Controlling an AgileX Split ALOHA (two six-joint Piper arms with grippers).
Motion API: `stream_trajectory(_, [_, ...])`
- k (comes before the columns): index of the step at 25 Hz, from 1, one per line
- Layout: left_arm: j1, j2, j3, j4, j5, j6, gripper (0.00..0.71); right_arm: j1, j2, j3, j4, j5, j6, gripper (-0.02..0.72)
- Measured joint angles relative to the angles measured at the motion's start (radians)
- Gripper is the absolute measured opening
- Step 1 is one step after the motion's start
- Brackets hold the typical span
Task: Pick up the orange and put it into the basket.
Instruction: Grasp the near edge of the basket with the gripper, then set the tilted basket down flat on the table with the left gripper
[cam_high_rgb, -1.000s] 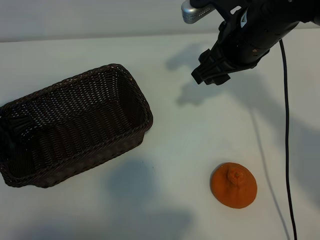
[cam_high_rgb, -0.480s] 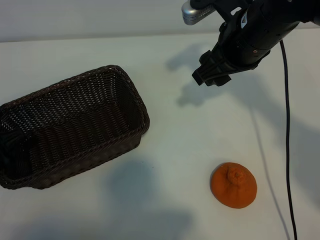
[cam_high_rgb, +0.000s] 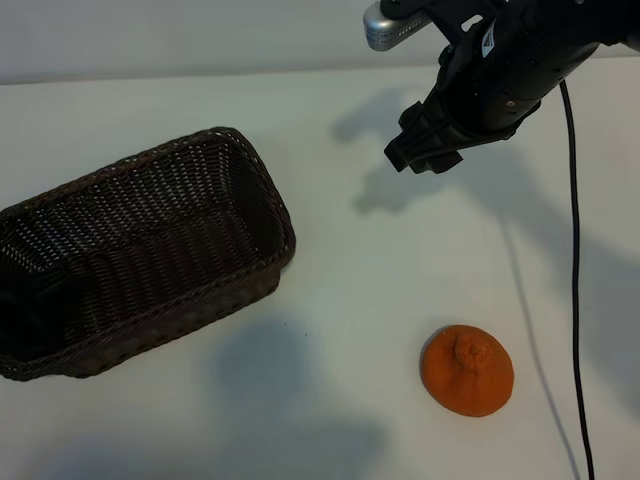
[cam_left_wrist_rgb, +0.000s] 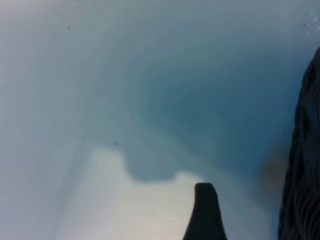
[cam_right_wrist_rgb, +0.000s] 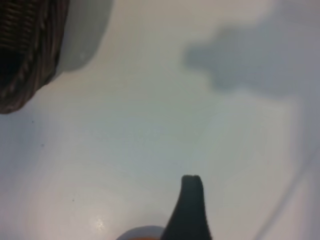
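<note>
Hovering near the counter's far edge, the black right gripper (cam_high_rgb: 420, 152) gapes wide, empty; the bright-orange knobby orange (cam_high_rgb: 467, 369) lies well apart, toward the near edge

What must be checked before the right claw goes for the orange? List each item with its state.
1. Orange lies free on the table, nothing over it: ok.
2. Right claw open and empty: ok.
3. Right claw above the orange: not ok; it hangs well behind it, towards the table's far edge.
4. Basket upright, mouth open: ok.
5. Cable clear of the orange: ok; it runs past on the right without touching.
6. Left claw out of the basket's mouth: cannot tell; its wrist view shows only one finger beside the wicker wall.
</note>
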Motion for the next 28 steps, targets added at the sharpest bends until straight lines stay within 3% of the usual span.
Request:
stream_trajectory(3, [0.001, 0.021, -0.001, -0.012, -0.017, 0.001, 0.549, 0.000, 0.000, 0.000, 0.000, 0.000, 0.000, 0.595])
stream_trajectory(6, [0.001, 0.021, -0.002, -0.027, -0.040, -0.004, 0.425, 0.000, 0.000, 0.000, 0.000, 0.003, 0.000, 0.595])
stream_trajectory(7, [0.002, 0.021, -0.002, -0.032, -0.052, -0.001, 0.418, 0.000, 0.000, 0.000, 0.000, 0.004, 0.000, 0.595])
stream_trajectory(25, [0.002, -0.002, -0.003, -0.073, -0.070, 0.040, 0.411, 0.000, 0.000, 0.000, 0.001, 0.010, 0.000, 0.595])
stream_trajectory(28, [0.002, -0.041, -0.026, -0.131, -0.016, 0.125, 0.411, 0.000, 0.000, 0.000, 0.001, 0.010, 0.000, 0.595])
